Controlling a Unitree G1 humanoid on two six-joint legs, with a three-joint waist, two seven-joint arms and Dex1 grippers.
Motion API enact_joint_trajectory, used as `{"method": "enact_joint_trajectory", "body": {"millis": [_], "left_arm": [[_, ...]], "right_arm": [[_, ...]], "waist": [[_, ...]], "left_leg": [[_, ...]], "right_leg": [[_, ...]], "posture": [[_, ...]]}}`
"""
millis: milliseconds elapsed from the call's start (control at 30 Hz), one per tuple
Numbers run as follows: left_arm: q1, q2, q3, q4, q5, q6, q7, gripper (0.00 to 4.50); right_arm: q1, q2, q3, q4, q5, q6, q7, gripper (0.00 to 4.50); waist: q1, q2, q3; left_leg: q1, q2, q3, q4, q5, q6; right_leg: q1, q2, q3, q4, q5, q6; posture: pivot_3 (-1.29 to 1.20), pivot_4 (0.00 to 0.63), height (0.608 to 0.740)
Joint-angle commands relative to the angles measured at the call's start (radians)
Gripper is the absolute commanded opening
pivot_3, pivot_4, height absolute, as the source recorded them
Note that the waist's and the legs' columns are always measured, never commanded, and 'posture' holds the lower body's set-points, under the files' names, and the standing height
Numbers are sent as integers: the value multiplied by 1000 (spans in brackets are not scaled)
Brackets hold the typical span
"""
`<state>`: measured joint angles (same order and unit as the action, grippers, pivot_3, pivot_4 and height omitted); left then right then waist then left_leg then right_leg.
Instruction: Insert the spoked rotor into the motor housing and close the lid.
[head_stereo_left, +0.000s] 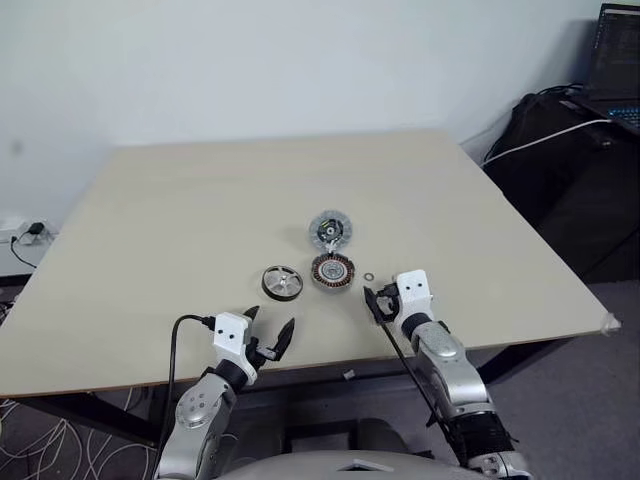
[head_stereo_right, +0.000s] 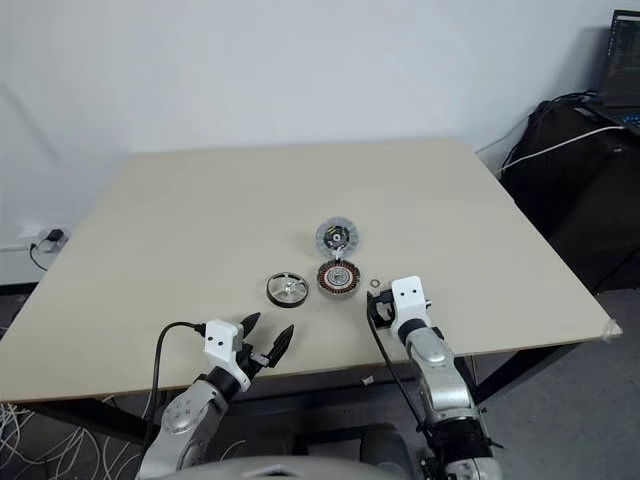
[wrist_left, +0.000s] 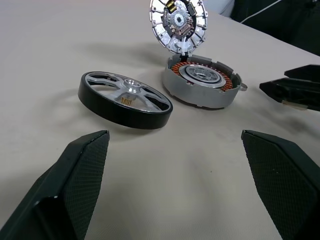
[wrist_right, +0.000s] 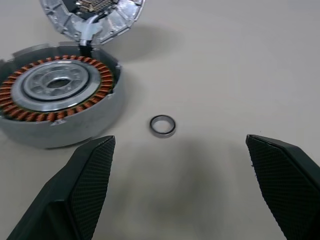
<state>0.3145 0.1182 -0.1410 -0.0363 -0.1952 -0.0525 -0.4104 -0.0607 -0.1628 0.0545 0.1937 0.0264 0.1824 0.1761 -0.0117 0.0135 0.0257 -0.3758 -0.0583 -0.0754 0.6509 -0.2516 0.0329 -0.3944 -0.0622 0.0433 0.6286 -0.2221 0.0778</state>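
- Left gripper (head_stereo_left: 272, 335) and right gripper (head_stereo_left: 374, 300): both spread wide, empty.
- Small ring (wrist_right: 163, 125) loose beside the right gripper; could get knocked.
- Spoked rotor (head_stereo_left: 282, 282) left of the motor housing (head_stereo_left: 333, 271); lid (head_stereo_left: 332, 231) propped open at the far edge, so a tilted insert may jam.

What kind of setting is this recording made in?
Most likely a lab or office workroom. A plain light wooden table stands against a bare white wall, with loose cables and a laptop at the far right. On the table lie an opened motor housing and a spoked rotor.
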Motion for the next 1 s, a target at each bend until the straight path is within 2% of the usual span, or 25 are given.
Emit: {"method": "enact_joint_trajectory", "body": {"millis": [33,500,1000], "left_arm": [[-15,-2,2,-5,2,-23,-5,4466],[-16,-7,8,32,3,-59,-7,4466],[-12,-17,4,13,2,-55,1,4466]], "right_arm": [[-62,-3,-14,28,-6,-22,1,4500],[-214,2,-6,248,-33,-78,5,4500],[-287,8,2,385,-56,-108,17,4500]], "waist": [[0,0,0],[-1,1,-1],[-5,2,-1]], "left_leg": [[0,0,0,0,0,0],[1,0,0,0,0,1],[2,0,1,0,1,1]], "right_leg": [[0,0,0,0,0,0],[1,1,1,0,2,-2],[1,1,1,0,4,-5]], "posture": [[0,0,740],[0,0,740],[0,0,740]]}}
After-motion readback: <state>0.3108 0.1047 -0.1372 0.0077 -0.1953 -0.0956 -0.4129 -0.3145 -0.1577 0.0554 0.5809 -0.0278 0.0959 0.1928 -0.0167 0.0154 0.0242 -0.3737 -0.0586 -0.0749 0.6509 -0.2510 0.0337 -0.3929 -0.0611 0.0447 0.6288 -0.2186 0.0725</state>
